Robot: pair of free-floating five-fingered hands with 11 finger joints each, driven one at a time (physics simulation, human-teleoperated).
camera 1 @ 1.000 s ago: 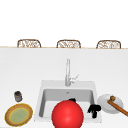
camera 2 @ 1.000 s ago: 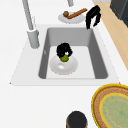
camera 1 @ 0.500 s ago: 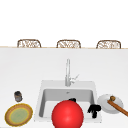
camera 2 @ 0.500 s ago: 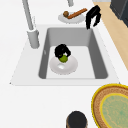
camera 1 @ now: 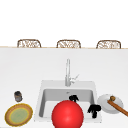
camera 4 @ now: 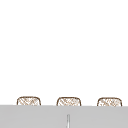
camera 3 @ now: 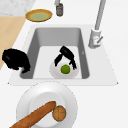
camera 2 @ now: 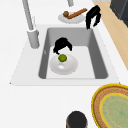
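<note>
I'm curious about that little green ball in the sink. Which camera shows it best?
The right side view: the green ball lies in full sight on the white plate in the sink, just under the left hand. The left side view shows it too, the hand's fingers just above it.

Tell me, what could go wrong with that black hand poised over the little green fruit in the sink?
The left hand hovers over a round lime on a shallow white plate; a nudge might roll it off into the sink. The faucet stands near, so a sideways sweep might clip it.
</note>
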